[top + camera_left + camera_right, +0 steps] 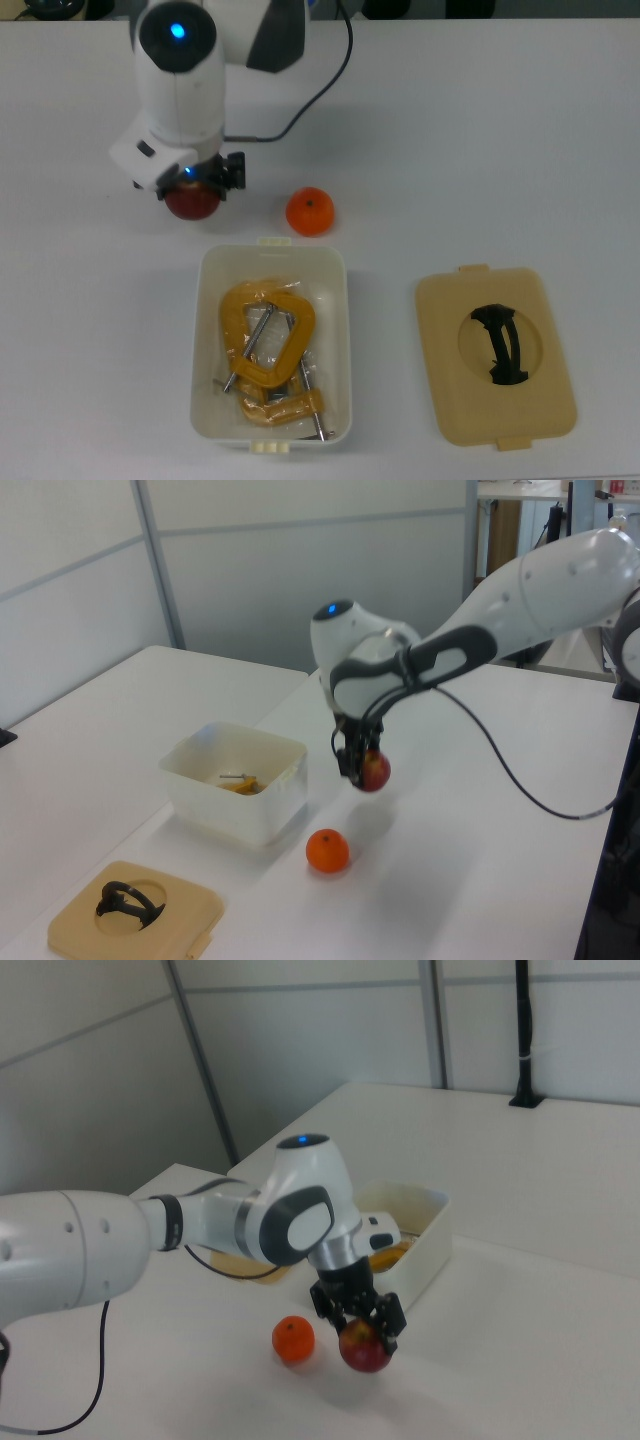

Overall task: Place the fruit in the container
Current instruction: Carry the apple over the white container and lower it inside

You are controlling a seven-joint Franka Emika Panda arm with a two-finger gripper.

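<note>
My gripper (194, 184) is shut on the dark red apple (193, 202) and holds it in the air above the table. In the left view the apple (375, 772) hangs clear of the surface under the gripper (361, 765). The right view shows the fingers around the apple (366, 1351). The orange (310, 212) rests on the table beside the white container (346, 300), to the apple's right in the top view. The container's (236, 802) near end lies just below both fruits in the top view.
Yellow-orange clamps (265, 340) lie inside the container. A flat tan lid (495, 400) with a black handle lies to the container's right in the top view. The arm's black cable (320, 90) trails across the table behind the orange.
</note>
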